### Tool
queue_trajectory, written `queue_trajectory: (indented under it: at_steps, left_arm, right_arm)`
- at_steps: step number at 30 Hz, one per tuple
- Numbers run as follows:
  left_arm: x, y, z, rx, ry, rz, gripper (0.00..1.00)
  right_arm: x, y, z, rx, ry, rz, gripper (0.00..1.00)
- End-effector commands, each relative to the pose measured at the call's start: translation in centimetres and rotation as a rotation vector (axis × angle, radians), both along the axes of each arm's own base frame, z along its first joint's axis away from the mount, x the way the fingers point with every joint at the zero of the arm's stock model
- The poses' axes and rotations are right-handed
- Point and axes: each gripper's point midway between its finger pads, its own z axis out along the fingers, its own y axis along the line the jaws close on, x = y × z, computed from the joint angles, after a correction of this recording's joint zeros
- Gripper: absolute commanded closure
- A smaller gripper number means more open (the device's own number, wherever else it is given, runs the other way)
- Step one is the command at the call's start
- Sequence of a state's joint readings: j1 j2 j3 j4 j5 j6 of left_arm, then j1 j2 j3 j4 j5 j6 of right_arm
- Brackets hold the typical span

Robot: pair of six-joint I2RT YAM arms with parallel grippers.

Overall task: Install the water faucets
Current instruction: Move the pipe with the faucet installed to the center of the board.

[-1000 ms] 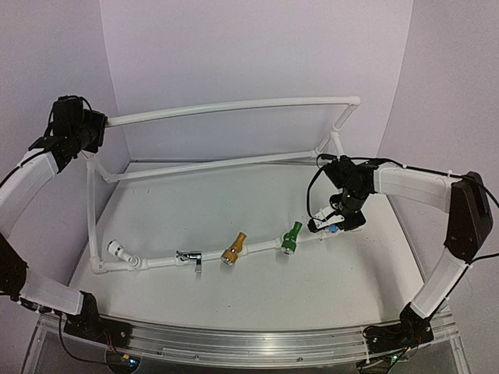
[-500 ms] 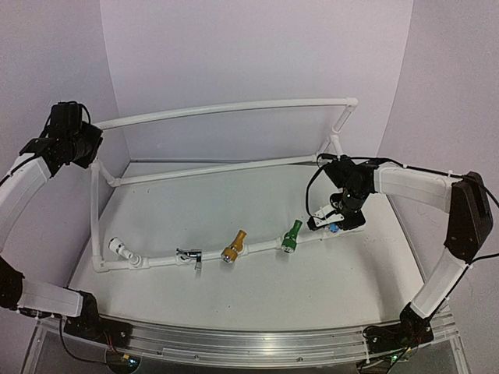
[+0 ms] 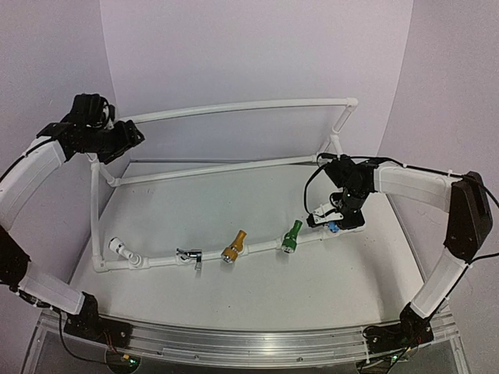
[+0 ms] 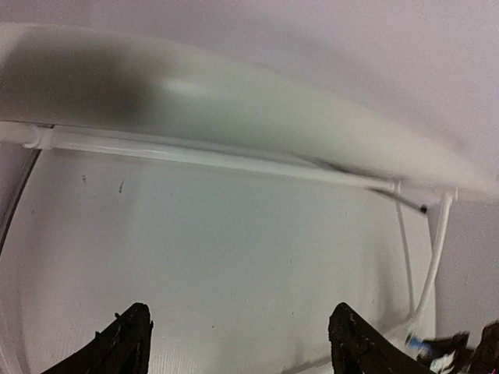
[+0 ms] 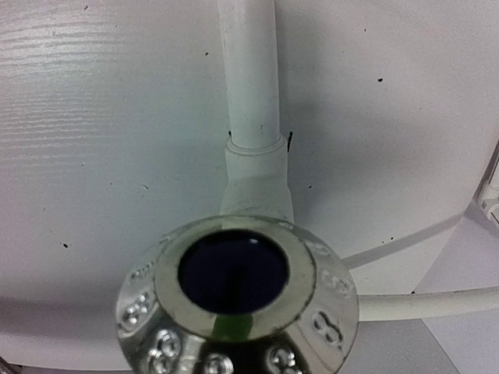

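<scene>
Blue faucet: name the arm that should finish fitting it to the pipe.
Right. The right gripper grips the blue faucet at the right end of the low pipe, nozzle facing the wrist camera. The left gripper hangs open at the frame's top-left corner, far away.

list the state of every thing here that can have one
silver faucet: mounted on front pipe
yellow faucet: mounted on front pipe
green faucet: mounted on front pipe
blue faucet: at the pipe's right end, gripped; seating cannot tell
white elbow fitting: on the pipe's left end, no faucet in it
left gripper: open, empty
right gripper: shut on blue faucet
</scene>
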State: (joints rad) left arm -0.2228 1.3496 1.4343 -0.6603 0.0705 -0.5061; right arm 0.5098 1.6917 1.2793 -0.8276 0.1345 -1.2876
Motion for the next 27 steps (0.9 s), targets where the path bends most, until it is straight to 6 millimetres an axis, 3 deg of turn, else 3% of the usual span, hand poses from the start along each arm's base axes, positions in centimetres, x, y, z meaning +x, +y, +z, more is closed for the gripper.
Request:
queue_trajectory:
  at_steps: [1, 7, 12, 18, 27]
  left_arm:
    - [-2.4, -4.9, -6.3, 0.225, 0.189, -0.373, 0.23]
    - [-3.7, -4.6, -15.7, 0.416, 0.467, -0.470, 0.28]
    - [-5.9, -2.9, -22.8, 0.592, 0.670, -0.504, 0.33]
    - [-8.5, -1.9, -27.6, 0.688, 0.787, -0.554, 0.39]
    - [-14.4, -5.0, -32.0, 0.874, 0.892, -0.807, 0.44]
  right_arm:
    - [3.4, 3.4, 3.3, 0.192, -0.149, -0.077, 1.00]
    - [3.3, 3.2, 3.5, 0.221, -0.151, -0.155, 1.00]
    - [3.1, 3.3, 3.8, 0.247, -0.150, -0.189, 1.00]
    - [2.8, 3.2, 4.1, 0.260, -0.146, -0.203, 1.00]
    - [2.7, 3.4, 5.0, 0.287, -0.148, -0.224, 1.00]
